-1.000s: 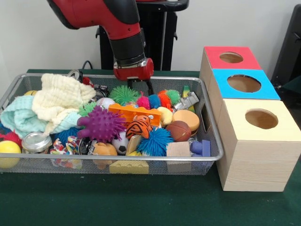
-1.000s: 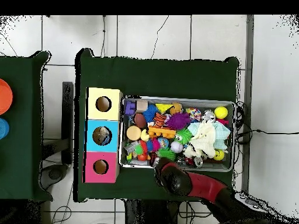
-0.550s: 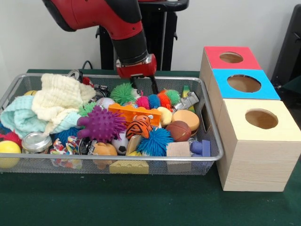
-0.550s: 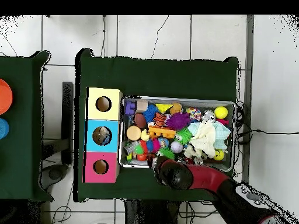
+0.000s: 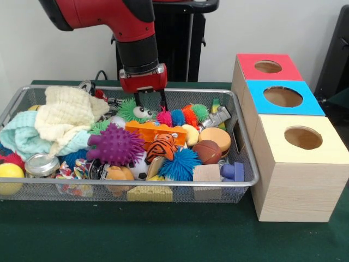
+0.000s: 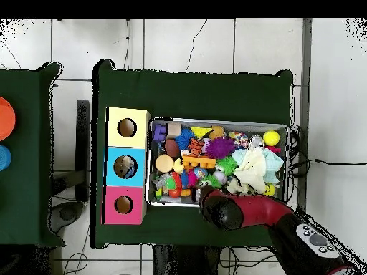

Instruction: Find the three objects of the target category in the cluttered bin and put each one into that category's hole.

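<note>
A wire mesh bin (image 5: 246,143) holds a heap of toys. At its far side lies a green spiky toy with googly eyes (image 5: 139,112). My gripper (image 5: 150,102) hangs open right over it, one finger on each side of its top and nothing gripped. Nearby lie a purple spiky ball (image 5: 117,144), a blue spiky ball (image 5: 182,162), an orange block (image 5: 155,130) and a striped tiger toy (image 5: 162,146). Three boxes with round holes stand to the right: red (image 5: 268,66), blue (image 5: 283,97), yellow (image 5: 303,138). From overhead the arm (image 6: 236,211) covers the gripper at the bin's (image 6: 215,120) lower edge.
Pale yellow and mint cloths (image 5: 65,114) fill the bin's left part, with a jar (image 5: 42,165) and a yellow ball (image 5: 10,174) at the front left. A brown football (image 5: 208,152) and a purple block (image 5: 233,171) lie near the right wall. Green cloth covers the table (image 5: 163,234).
My gripper has slid left along the bin's far side in the front view. The green spiky toy has turned, and its eyes now show.
</note>
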{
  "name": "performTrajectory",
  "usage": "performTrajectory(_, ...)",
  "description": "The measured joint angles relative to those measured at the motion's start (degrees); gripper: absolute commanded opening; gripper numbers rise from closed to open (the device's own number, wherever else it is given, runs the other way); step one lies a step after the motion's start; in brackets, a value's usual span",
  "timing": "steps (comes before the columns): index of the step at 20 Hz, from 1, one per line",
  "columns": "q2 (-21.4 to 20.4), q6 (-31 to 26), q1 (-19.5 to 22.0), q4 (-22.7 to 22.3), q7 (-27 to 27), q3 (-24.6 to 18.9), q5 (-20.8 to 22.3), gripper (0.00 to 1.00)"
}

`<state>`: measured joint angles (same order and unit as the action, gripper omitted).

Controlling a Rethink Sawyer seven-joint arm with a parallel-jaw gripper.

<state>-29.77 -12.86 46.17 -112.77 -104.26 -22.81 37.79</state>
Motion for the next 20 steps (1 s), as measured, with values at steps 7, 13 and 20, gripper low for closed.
performTrajectory(7,-0.2,-4.0,1.6,1.4,0.0,-2.5,2.8,1.0)
performTrajectory(13,-0.8,-4.5,1.7,1.5,0.0,-4.0,4.4,1.0)
performTrajectory(20,-1.9,-6.5,1.8,2.0,0.0,-5.4,5.9,1.0)
